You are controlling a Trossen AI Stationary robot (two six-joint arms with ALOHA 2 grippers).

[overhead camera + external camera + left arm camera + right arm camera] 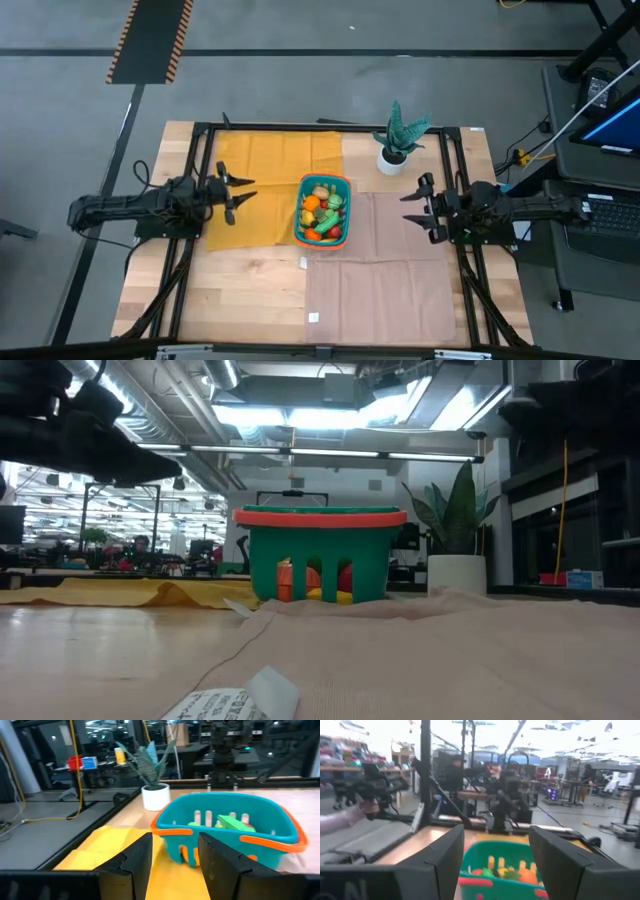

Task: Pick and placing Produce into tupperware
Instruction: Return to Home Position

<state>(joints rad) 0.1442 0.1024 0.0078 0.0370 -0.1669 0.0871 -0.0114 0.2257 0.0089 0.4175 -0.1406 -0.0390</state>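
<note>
The teal slotted basket with an orange rim (323, 211) stands at the table's middle, where a yellow cloth (262, 190) meets a tan cloth (385, 260). Several small toy fruits and vegetables (322, 211) lie inside it; they also show through the slots in the low view (315, 582). My left gripper (238, 193) hangs open and empty to the basket's left, above the yellow cloth. My right gripper (417, 208) hangs open and empty to the basket's right, above the tan cloth. The basket also shows in the left wrist view (227, 827) and the right wrist view (500, 870).
A green plant in a white pot (397, 140) stands just beyond the basket's far right corner. Two small paper tags (304, 263) lie along the tan cloth's left edge. In the right wrist view a person's hand (367, 807) shows beyond the table.
</note>
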